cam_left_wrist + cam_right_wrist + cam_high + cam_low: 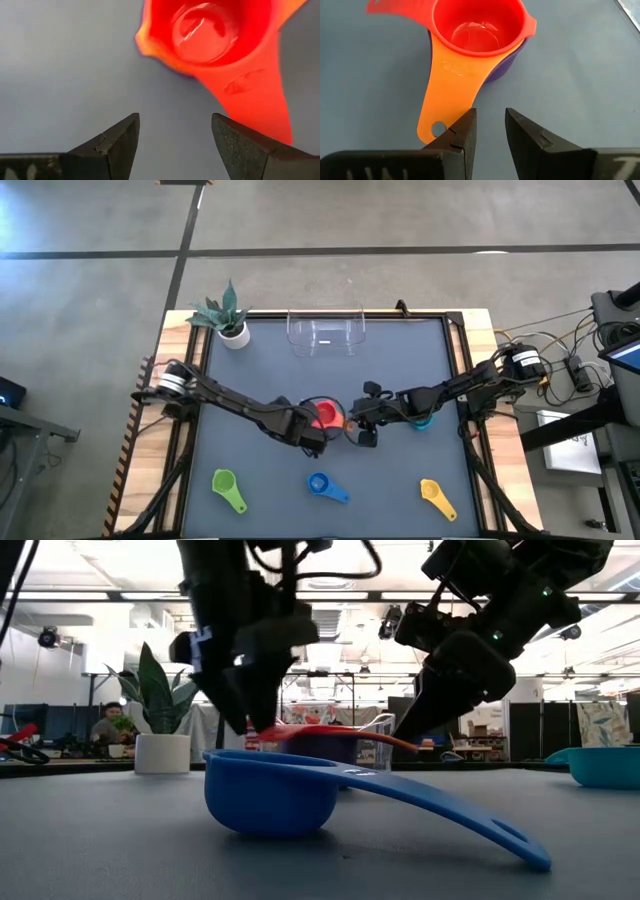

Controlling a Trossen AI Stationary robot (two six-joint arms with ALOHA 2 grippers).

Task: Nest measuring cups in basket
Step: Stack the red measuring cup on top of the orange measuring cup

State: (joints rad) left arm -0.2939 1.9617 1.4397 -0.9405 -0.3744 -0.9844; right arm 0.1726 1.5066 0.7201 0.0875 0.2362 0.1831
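Observation:
A red cup (477, 30) sits nested in an orange cup (447, 80), which sits in a purple one (505, 70). This stack (325, 415) stands on the mat at mid-table. My left gripper (175, 120) hovers open on the stack's left and near side, with the red handle (260, 100) running toward one of its fingers. My right gripper (490, 112) stands on the stack's right, open by a narrow gap with nothing between its fingers. The clear basket (327, 330) rests on its base at the far edge. A teal cup (422, 420) lies under my right arm. My right gripper slants down from the table's right. One fingertip (467, 122) stands at the side edge of the orange handle (440, 117), near its free end with the hole. Whether it touches the handle, I cannot tell.
Green (228, 488), blue (325, 487) and yellow (437, 498) cups lie in a row near the front edge. In the low view the blue cup (270, 795) fills the foreground. A white pot with a plant (228, 320) stands at the far left, next to the basket.

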